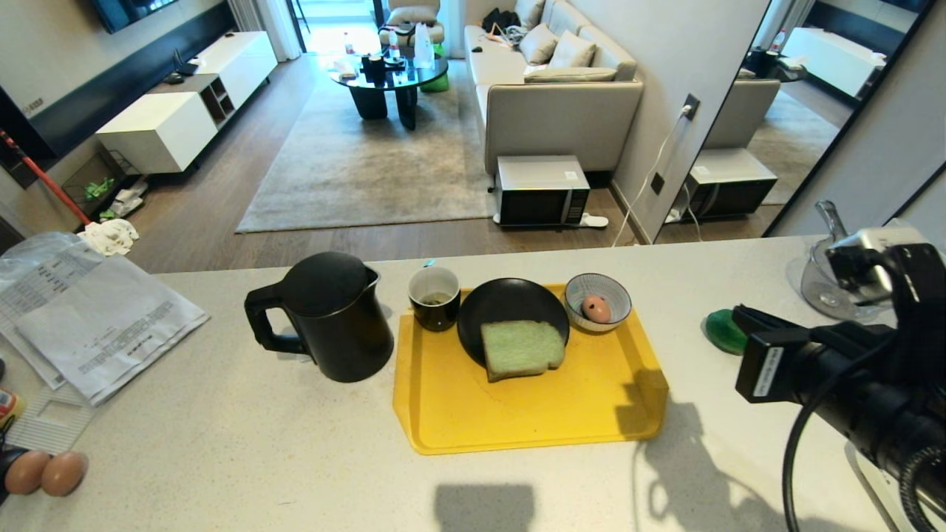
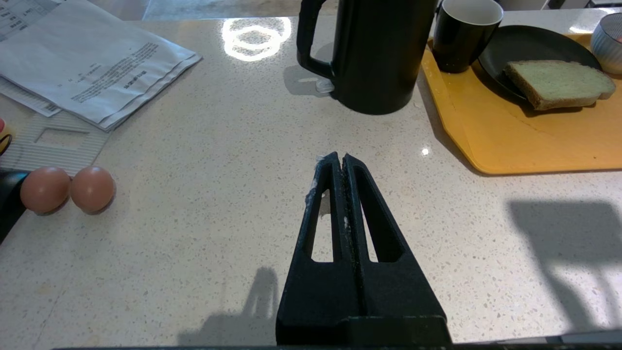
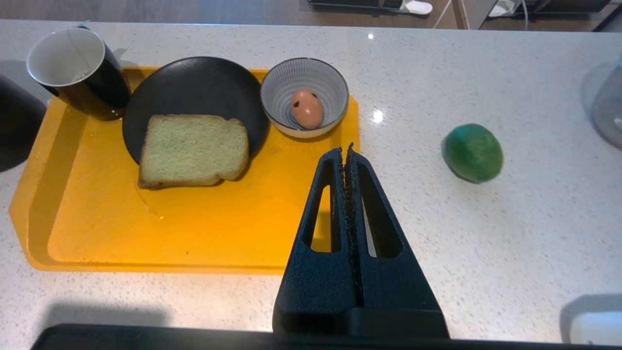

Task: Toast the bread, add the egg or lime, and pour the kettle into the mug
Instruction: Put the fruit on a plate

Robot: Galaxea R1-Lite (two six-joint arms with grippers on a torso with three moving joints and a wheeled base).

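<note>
Papers lie at the far left of the counter, with two brown eggs touching each other at about seven o'clock from them, near the front edge. My left gripper hangs over bare counter in front of the kettle, its fingers pressed together on nothing. The kettle stands upright just left of the yellow tray, handle pointing to nine o'clock. On the tray, the mug sits in the far left corner, touching or nearly touching the black plate beside it. The bread lies flat at the plate's six o'clock edge, its near side overhanging onto the tray. At two o'clock from the plate I see the patterned bowl with one brown egg inside. My right gripper hovers above the tray's right edge, at about five o'clock from the bowl, its fingers closed together and empty. The lime rests on the counter well right of the tray, at three o'clock from the bowl. A clear glass vessel stands beyond it at the far right.
</note>
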